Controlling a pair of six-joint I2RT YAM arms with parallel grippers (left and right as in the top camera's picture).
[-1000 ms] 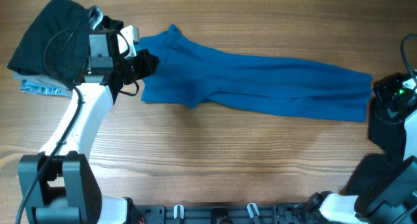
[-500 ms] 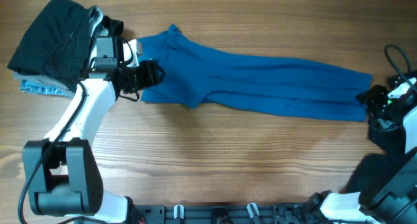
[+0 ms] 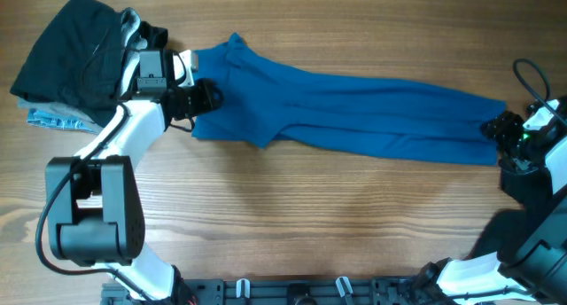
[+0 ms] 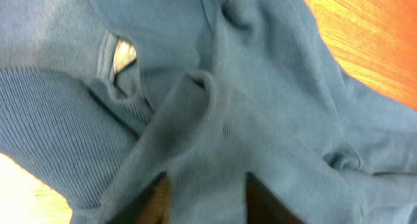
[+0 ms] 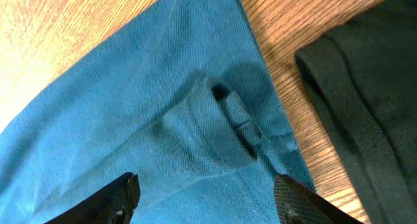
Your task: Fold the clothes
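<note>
Shirt [image 3: 354, 119] first: royal blue, drawn out long across the counter [image 3: 283, 216], collar end at the far left, hem end at the right edge. Bunched lengthways into a narrow band, not spread flat.

Left claw [image 3: 202, 97] down at the collar end, just above the cloth. Seen from the left wrist, fingers [image 4: 159, 196] apart, straddling a raised ridge of ribbed knit, not yet pinched on it. Right claw [image 3: 493, 128] over at the hem corner, fingers [image 5: 120, 191] wide apart above a small puckered fold near the edge. Nothing clamped at either end.

Black garment [image 3: 66, 52] heaped in the far left corner, a pale-blue patterned piece [image 3: 53, 119] peeking out beneath on the near side, a scrap of grey-white [image 3: 130, 23] at the heap's right edge. All just beside the left arm; touching the shirt or only close to it, hard to call.

Handling, as a guess: light, limp knit with no stiffness at all, likely to sag and drag on the wood rather than slide clean. Needs both ends taken together to stay taut. Best bites probably the thick parts: the ribbed collar band on the left, the doubled hem on the right, bulky enough for a proper pinch. Single-layer grabs likely to peel off one ply and leave the rest behind. Some risk, too, of snagging the black heap with the left fingers, so near to it.
</note>
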